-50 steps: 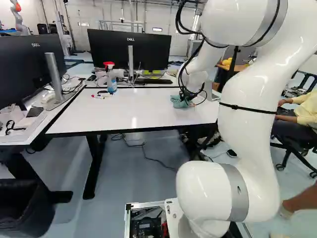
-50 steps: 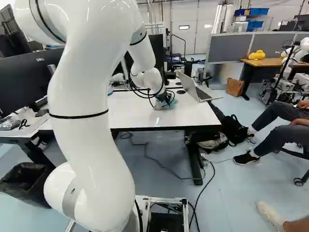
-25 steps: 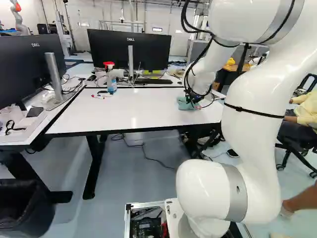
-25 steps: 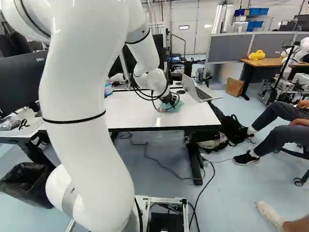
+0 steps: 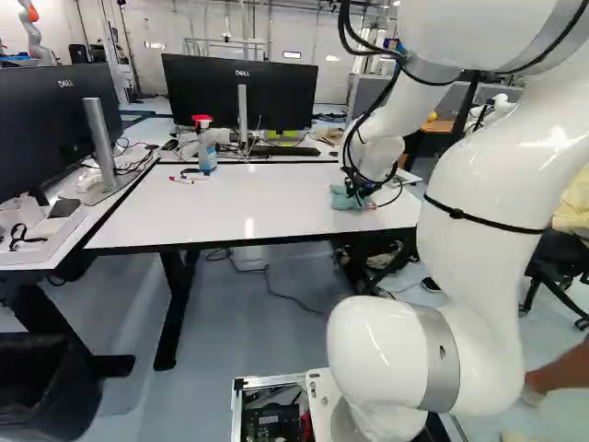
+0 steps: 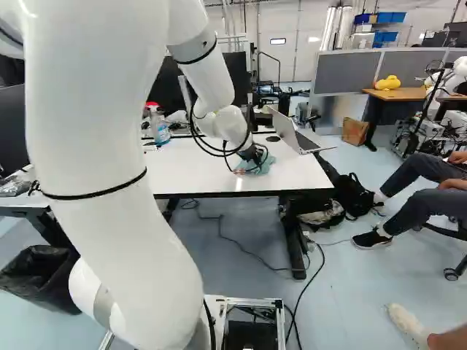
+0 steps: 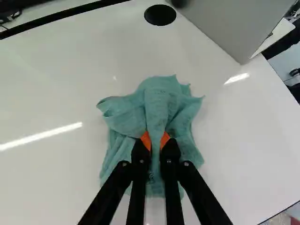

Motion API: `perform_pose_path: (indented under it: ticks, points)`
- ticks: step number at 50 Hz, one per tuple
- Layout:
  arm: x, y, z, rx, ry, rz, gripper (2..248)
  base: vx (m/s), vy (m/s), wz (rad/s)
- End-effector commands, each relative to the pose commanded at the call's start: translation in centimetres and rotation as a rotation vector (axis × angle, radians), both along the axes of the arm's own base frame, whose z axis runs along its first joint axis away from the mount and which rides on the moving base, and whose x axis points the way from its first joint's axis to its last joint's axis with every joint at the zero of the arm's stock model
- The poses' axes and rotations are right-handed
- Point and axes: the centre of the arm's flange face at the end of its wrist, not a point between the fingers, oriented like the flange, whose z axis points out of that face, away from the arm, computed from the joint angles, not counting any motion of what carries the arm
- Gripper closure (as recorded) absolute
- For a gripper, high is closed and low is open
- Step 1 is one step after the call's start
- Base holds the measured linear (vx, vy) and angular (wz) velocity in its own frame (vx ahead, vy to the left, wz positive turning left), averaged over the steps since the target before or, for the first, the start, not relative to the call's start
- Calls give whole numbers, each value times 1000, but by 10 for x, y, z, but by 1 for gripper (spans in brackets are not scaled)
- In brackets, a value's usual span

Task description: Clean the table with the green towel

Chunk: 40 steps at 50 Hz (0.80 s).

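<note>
Far left of the left base view, it's a black flat-screen monitor on a grey metal stand (image 5: 46, 120), with a black bin (image 5: 46, 382) below! Across to the glossy white rectangular table (image 5: 248, 204): a slim red-and-white marker (image 5: 187, 180), then a clear-and-blue plastic spray bottle with a red trigger (image 5: 207, 158). And here's the action, near the table's right side: the crumpled blue-green cloth towel (image 5: 343, 197) lies on the white top, and the black 2-finger gripper (image 5: 357, 191) has it pinched! In the wrist view, both orange pads (image 7: 146, 140) squeeze a fold between them. Right of that, an open silver laptop (image 6: 292, 135).
</note>
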Motion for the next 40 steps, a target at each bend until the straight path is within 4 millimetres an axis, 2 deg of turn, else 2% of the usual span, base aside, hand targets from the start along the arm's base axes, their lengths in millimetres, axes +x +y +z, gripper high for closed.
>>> perform_pose_path:
  ticks: [18, 29, 40]
  points:
    - [-1, 29, 0, 1, 2, 58, 210, 0, 0, 0]
    - [15, 41, 0, 0, -2, 89, 210, 0, 0, 0]
    - [35, 44, -1, -2, -9, 101, 210, 0, 0, 0]
